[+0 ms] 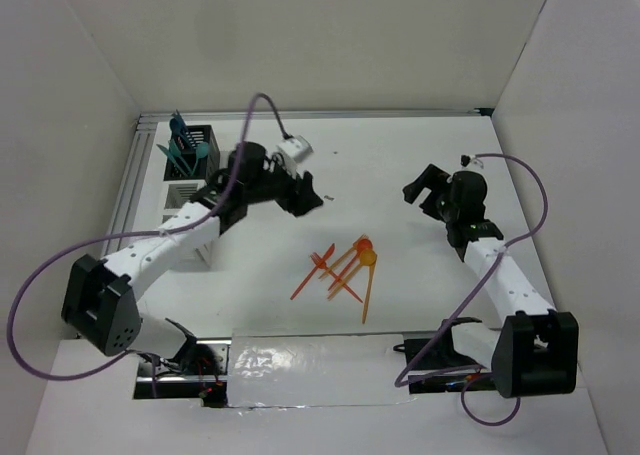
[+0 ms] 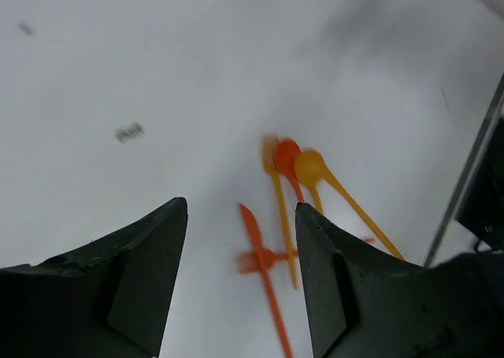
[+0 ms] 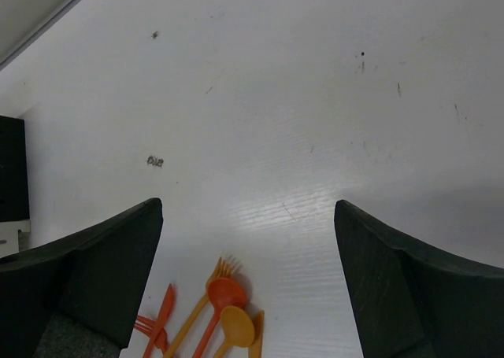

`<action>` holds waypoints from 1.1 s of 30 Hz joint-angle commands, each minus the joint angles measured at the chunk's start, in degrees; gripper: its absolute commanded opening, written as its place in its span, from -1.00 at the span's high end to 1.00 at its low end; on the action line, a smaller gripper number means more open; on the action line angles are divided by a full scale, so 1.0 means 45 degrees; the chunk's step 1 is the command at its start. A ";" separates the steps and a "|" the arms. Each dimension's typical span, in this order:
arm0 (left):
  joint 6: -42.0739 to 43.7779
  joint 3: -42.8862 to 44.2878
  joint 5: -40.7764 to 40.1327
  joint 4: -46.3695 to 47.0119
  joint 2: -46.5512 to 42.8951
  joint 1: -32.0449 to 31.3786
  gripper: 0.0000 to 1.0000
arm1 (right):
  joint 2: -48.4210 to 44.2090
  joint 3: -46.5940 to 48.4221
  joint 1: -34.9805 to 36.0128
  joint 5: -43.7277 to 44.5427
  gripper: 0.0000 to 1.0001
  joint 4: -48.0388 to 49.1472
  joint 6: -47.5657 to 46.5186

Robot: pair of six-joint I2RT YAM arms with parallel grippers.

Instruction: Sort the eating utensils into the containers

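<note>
Several orange and red utensils (image 1: 345, 267) lie in a loose pile at the table's middle: spoons (image 2: 309, 167), a fork (image 3: 223, 268) and a red knife (image 2: 260, 252). Blue and teal utensils (image 1: 183, 143) stand in the black bin (image 1: 205, 140) at the far left. The white bin (image 1: 183, 192) sits just in front of it, partly hidden by my left arm. My left gripper (image 1: 308, 197) hovers open and empty above the table, beyond the pile; its fingers (image 2: 126, 283) frame the red knife. My right gripper (image 1: 422, 189) is open and empty at the right, off the pile.
White walls enclose the table on three sides. A metal rail (image 1: 130, 185) runs along the left edge beside the bins. A small dark mark (image 2: 129, 132) is on the table. A shiny foil sheet (image 1: 320, 370) lies at the near edge between the arm bases.
</note>
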 commanded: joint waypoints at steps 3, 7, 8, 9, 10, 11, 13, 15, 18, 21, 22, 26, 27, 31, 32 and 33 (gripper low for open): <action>-0.1097 -0.0458 -0.2709 -0.2830 0.1161 -0.2235 -0.29 | -0.1306 -0.0828 -0.0093 0.0451 -0.92 -0.0352 0.0189; -0.1566 -0.1082 -0.3549 -0.3614 0.1926 -0.2588 -0.22 | -0.1835 -0.1063 -0.0113 0.0451 -0.93 -0.0645 0.0073; -0.1877 -0.1122 -0.3688 -0.3597 0.1965 -0.2627 -0.22 | -0.1952 -0.1065 -0.0113 0.0606 -0.93 -0.0800 0.0092; -0.2170 -0.1200 -0.3999 -0.3771 0.2236 -0.2667 -0.21 | -0.2069 -0.1065 -0.0113 0.0724 -0.93 -0.0801 0.0073; -0.2173 -0.1201 -0.4079 -0.3792 0.2239 -0.2783 -0.19 | -0.2128 -0.1181 -0.0132 0.0725 -0.93 -0.0801 0.0111; -0.2173 -0.1297 -0.4080 -0.3773 0.2297 -0.2765 -0.19 | -0.2129 -0.1182 -0.0113 0.0725 -0.92 -0.0666 0.0150; -0.1998 -0.1356 -0.4119 -0.3616 0.2726 -0.3309 -0.18 | -0.2187 -0.1182 -0.0132 0.0725 -0.93 -0.0664 0.0150; -0.1939 -0.1143 -0.4372 -0.3674 0.3309 -0.3488 -0.16 | -0.2129 -0.1182 -0.0132 0.0725 -0.93 -0.0664 0.0131; -0.2212 -0.0850 -0.4820 -0.4201 0.3976 -0.4248 -0.15 | -0.1837 -0.1066 -0.0132 0.0725 -0.93 -0.0548 0.0072; -0.2388 -0.0732 -0.4958 -0.4319 0.4543 -0.4463 -0.13 | -0.1738 -0.1065 -0.0094 0.0725 -0.92 -0.0430 0.0092; -0.2427 -0.0732 -0.4901 -0.4339 0.4718 -0.4483 -0.10 | -0.1680 -0.1065 -0.0113 0.0725 -0.93 -0.0430 0.0111; -0.2583 -0.0595 -0.5075 -0.4513 0.5284 -0.4522 -0.04 | -0.1718 -0.1065 -0.0132 0.0725 -0.93 -0.0430 0.0072; -0.2583 -0.0595 -0.5076 -0.4553 0.5344 -0.4503 -0.03 | -0.1757 -0.1065 -0.0113 0.0725 -0.93 -0.0430 0.0053; -0.2623 -0.0537 -0.5135 -0.4534 0.5716 -0.4503 0.16 | -0.1855 -0.1182 -0.0113 0.0842 -0.92 -0.0430 0.0072; -0.2661 -0.0498 -0.5077 -0.4534 0.5870 -0.4483 0.33 | -0.1874 -0.1182 -0.0152 0.0842 -0.93 -0.0430 0.0092; -0.2642 -0.0459 -0.5115 -0.4534 0.5949 -0.4503 0.43 | -0.1894 -0.1182 -0.0133 0.0842 -0.92 -0.0430 0.0073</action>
